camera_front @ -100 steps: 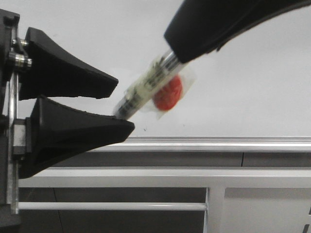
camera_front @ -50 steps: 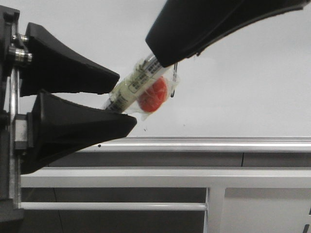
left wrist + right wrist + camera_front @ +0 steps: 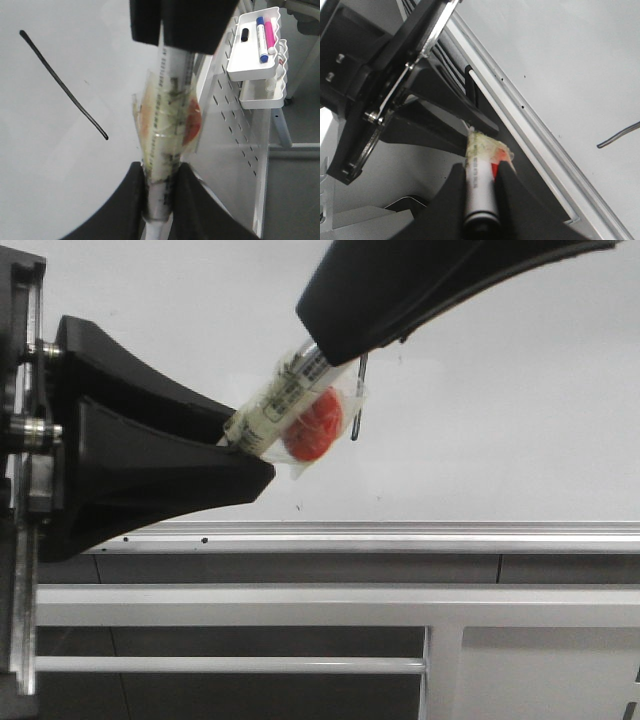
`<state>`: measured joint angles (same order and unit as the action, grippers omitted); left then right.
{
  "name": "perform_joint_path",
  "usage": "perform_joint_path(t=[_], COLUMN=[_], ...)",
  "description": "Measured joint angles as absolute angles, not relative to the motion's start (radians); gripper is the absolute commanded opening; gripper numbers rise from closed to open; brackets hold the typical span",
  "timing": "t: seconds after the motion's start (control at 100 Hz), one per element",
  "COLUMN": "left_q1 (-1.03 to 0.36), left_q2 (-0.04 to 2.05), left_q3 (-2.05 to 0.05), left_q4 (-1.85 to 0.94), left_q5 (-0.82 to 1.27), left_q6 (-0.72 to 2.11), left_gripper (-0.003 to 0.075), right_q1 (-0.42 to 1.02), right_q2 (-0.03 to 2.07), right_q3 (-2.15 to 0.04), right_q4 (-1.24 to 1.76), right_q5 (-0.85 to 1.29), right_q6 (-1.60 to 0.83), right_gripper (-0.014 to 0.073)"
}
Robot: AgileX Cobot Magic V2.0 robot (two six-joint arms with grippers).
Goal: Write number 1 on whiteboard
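Left wrist view shows the marker (image 3: 167, 145) running straight between both grippers — right gripper (image 3: 325, 352) pinches its upper end, left gripper (image 3: 159, 200) is pinched on the lower end. The 1 (image 3: 62, 84) sits finished on the whiteboard (image 3: 55, 165), beside the marker, well above the board's bottom rail (image 3: 420, 536).

The 1 (image 3: 62, 84) is a thin, dark, slightly slanted stroke, mostly hidden in the front view. It sits on the whiteboard (image 3: 500, 390), a pale glossy board with a ribbed aluminium near rail and few dark specks.
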<state>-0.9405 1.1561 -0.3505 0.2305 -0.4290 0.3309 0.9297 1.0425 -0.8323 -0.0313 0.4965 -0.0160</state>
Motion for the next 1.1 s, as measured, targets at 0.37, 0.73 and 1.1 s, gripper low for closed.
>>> perform_joint_path(t=[0.37,0.73,1.1], left_q1=[-0.94,-0.989,-1.272], left_q2=[1.156,1.156,1.156], left_q3=[-0.351,-0.311,-0.211], left_q4=[0.17,-0.272,-0.802], left_q5=[-0.437,-0.544,-0.918], left_q6=[0.323,0.316,0.318], left_gripper=[-0.002,-0.002,-0.002], right_q1=[0.93,0.93,0.93], right_q2=[1.031,0.889,0.742], right_q3=[-0.832,-0.832,-0.83], right_q4=[-0.047,-0.195,-0.253], right_q5=[0.389,0.448,0.573], right_q6=[-0.016,-0.016,-0.016], right_gripper=[0.0575,-0.006,-0.006])
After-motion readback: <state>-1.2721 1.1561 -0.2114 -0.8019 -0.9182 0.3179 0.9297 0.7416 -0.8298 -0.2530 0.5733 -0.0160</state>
